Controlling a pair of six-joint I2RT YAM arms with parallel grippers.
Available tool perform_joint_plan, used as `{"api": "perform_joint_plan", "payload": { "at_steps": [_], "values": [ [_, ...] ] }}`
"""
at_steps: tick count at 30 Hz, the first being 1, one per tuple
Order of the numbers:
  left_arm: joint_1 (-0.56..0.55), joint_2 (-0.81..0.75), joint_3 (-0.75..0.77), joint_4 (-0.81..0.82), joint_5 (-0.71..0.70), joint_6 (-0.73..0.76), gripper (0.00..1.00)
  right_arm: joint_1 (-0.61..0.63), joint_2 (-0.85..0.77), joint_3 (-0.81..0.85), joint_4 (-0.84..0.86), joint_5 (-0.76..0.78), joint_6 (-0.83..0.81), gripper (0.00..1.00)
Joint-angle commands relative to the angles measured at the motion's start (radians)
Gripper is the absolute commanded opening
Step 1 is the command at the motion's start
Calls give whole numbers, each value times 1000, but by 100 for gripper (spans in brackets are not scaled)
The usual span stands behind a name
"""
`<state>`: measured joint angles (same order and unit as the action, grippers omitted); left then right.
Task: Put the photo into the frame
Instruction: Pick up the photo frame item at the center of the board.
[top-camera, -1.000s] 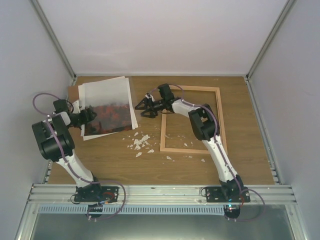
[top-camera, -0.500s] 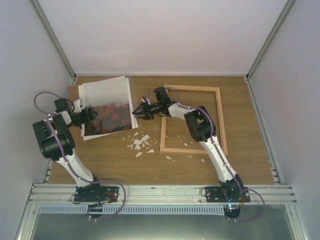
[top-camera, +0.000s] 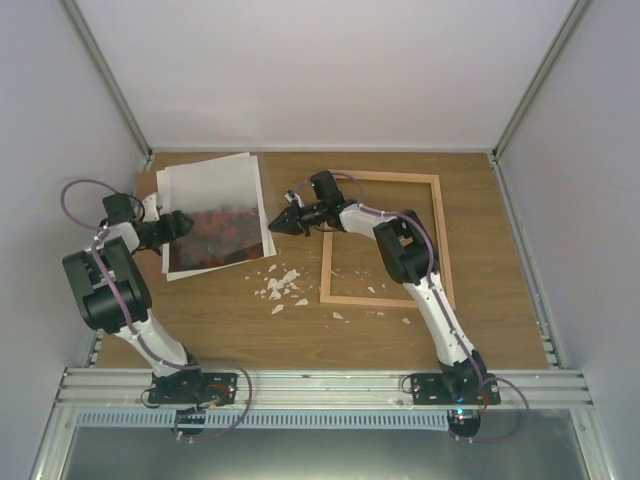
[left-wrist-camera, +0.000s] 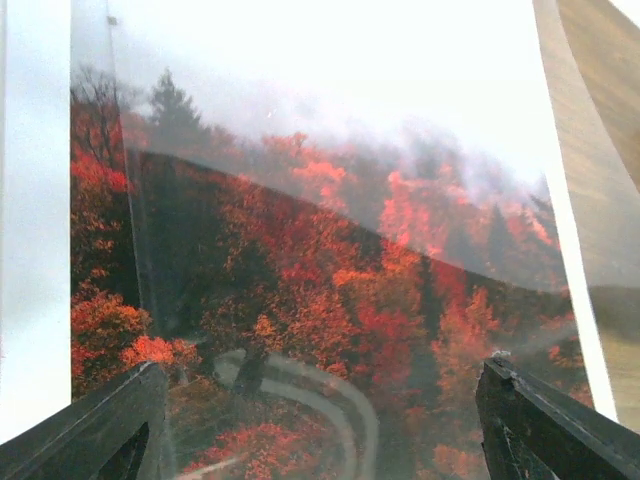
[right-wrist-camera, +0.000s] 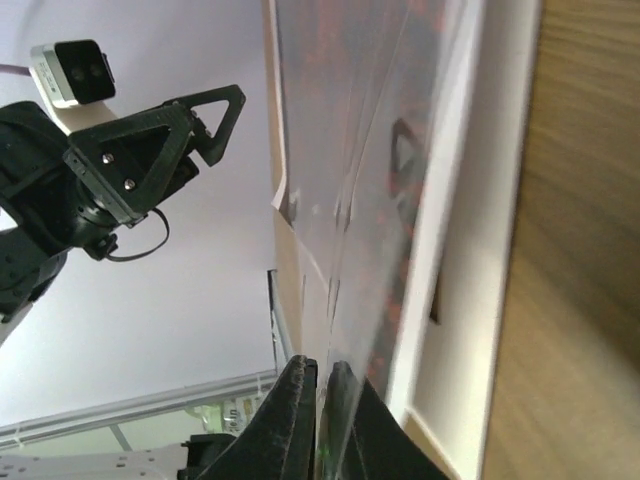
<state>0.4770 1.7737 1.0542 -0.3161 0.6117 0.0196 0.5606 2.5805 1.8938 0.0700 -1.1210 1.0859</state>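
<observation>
The photo (top-camera: 215, 228), red-orange hills inside a wide white border, lies at the table's back left under a clear pane (top-camera: 240, 175). My left gripper (top-camera: 183, 222) hovers over its left edge, open. In the left wrist view its two dark fingers (left-wrist-camera: 100, 420) straddle the picture (left-wrist-camera: 300, 250) with nothing between them. My right gripper (top-camera: 272, 224) is at the stack's right edge. Its jaws (right-wrist-camera: 322, 368) are shut on the thin edge of the clear pane (right-wrist-camera: 360, 150), beside the photo's white border (right-wrist-camera: 460, 250). The wooden frame (top-camera: 370, 301) lies flat to the right.
A brown backing board (top-camera: 146, 185) sticks out from under the stack at its left. Several small white scraps (top-camera: 280, 285) lie between the stack and the frame, a few inside it. Walls and metal posts close in the table.
My right gripper stayed at the stack's right edge and shut on the clear pane. The left arm shifted slightly; its gripper stays open.
</observation>
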Motion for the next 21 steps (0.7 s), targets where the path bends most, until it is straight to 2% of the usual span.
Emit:
{"api": "perform_joint_plan", "payload": {
  "at_steps": [1,3,8,12,16,21],
  "values": [
    [23,-69,-7,-2,44,22,85,-8,-102,-25,-20,27,-35,5],
    [37,-90,-12,6,70,16,87,-10,-121,-37,-9,27,-38,1],
    [73,-135,-9,28,161,-15,99,-13,-172,-86,102,-20,24,1],
    [98,-168,-42,81,237,-113,99,-25,-219,-161,301,-43,177,1],
    [110,-192,-93,155,314,-206,99,-27,-242,-190,418,-74,278,1],
    [112,-186,-161,217,321,-311,99,-28,-246,-213,549,-102,396,1]
  ]
}}
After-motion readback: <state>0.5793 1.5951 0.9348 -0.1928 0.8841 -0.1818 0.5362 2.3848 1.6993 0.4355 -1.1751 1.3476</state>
